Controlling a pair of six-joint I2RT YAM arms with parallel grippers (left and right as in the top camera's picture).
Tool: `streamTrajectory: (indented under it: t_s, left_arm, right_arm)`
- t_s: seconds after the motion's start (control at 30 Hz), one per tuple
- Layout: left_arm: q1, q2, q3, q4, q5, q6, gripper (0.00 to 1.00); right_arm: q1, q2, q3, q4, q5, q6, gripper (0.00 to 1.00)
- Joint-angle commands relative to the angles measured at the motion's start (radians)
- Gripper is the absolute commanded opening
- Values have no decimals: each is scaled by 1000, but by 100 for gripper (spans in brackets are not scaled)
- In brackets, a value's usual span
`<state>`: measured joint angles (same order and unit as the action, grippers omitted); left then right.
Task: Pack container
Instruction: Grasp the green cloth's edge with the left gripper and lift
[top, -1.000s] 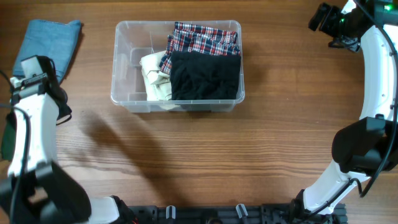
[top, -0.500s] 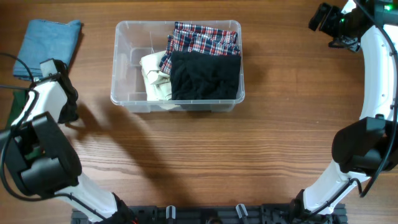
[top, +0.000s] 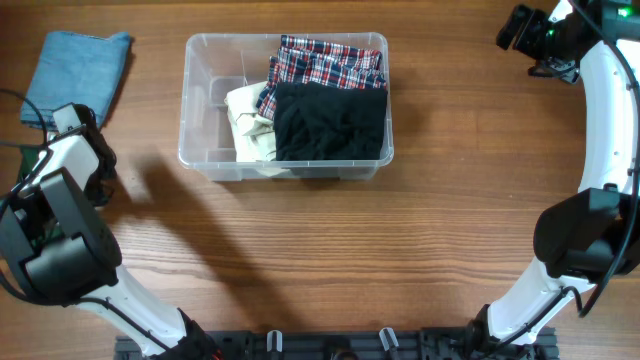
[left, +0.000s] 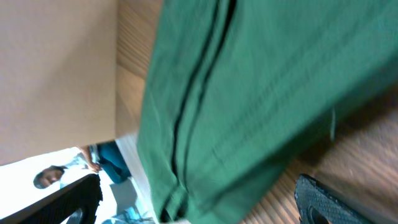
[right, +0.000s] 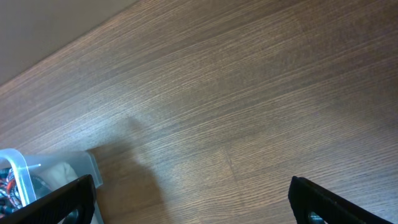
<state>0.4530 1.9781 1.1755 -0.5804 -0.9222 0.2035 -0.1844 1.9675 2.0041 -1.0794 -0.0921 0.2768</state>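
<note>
Green cloth (left: 249, 93) fills the left wrist view, so treat the step in hand as pickup of the next garment at the left edge of the table (top: 300, 250). The left gripper (left: 199, 186) has its 2 fingers (left: 323, 199) spread wide, 1 at each lower corner of the view. The cloth lies between and ahead of them, and nothing is clamped.

1. Lower the fingers over a folded edge or the dark seam (left: 193, 87), not a flat single layer, so that the grasp takes the whole fold.
2. Close only when cloth sits between both fingers. The wrist view is blurred, so you cannot judge contact height from it.
3. Lift clear of the table before you traverse. A trailing hem could catch the rim of the container (top: 205, 120).

The container stands at the upper middle of the table, well apart from the left gripper and to its right. A plaid garment (top: 325, 62), a black garment (top: 330, 122) and a cream garment (top: 250, 120) fill its right and middle. Its left part is bare and is the likely placement zone. A blue folded cloth (top: 80, 62) lies on the table left of the container.

The right gripper (right: 191, 183) hangs with its fingers apart over bare wood, holding nothing. 1 corner of the container shows at the lower left of its view. Leave this arm out of the transfer path.
</note>
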Motion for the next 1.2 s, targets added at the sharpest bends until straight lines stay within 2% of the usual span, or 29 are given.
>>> streamTrajectory:
  t_s: [0.0,0.13,0.43,0.77,0.9,0.93,1.03,1.17]
  left_arm:
    - [4,24,16,67,-61,145,100]
    - [4,50,16,147,-75,213,100]
    - [23,142,16,159,-116,214,100]
    - [30,145,16,214,-118,216,100]
    - [42,145,16,230,-66,212,99]
    - [45,145,16,230,-37,212,98]
    - [61,145,16,236,36,211,87]
    - [76,145,16,287,43,212,73]
  right_arm:
    - [3,5,-3,2,10,14,100]
    - [4,5,-3,2,10,14,100]
    - [4,5,-3,2,10,14,100]
    - [3,5,-3,3,10,14,100]
    - [4,5,-3,3,10,14,100]
    - [3,5,-3,2,10,14,100]
    - [4,5,-3,3,10,14,100]
    - [4,5,-3,3,10,14,100]
